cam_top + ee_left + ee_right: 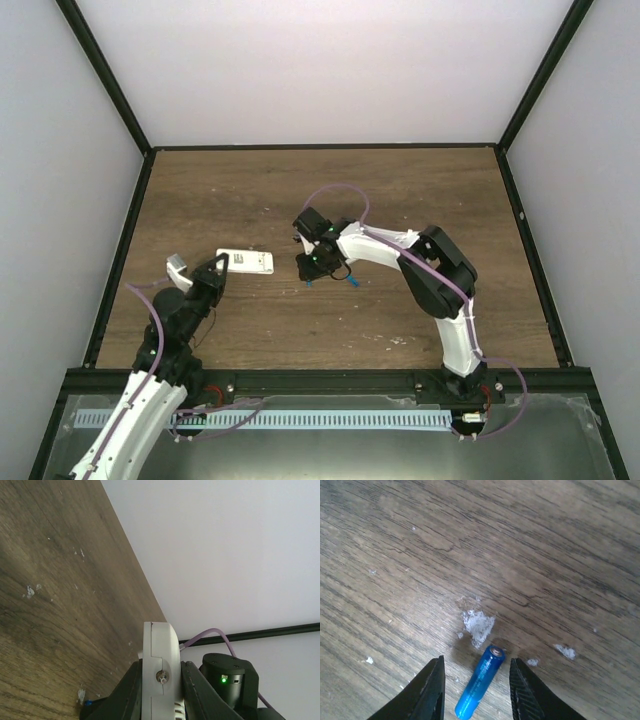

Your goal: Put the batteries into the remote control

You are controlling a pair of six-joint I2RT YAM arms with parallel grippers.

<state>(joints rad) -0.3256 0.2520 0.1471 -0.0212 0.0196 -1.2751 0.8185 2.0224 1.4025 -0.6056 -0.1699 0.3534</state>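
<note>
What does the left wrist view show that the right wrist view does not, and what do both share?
Only left wrist: the remote control, edge-on, clamped in the left hand; a white wall. Only right wrist: the open right hand, its fingers either side of a blue battery lying flat. Both: the wooden table with pale specks; a blue spot low in the left view may be a battery.

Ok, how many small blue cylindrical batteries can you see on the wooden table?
2. One blue cylindrical battery lies between the right gripper's open fingers. The other battery lies on the wooden table, just to its right in the top view. No others show.
</note>
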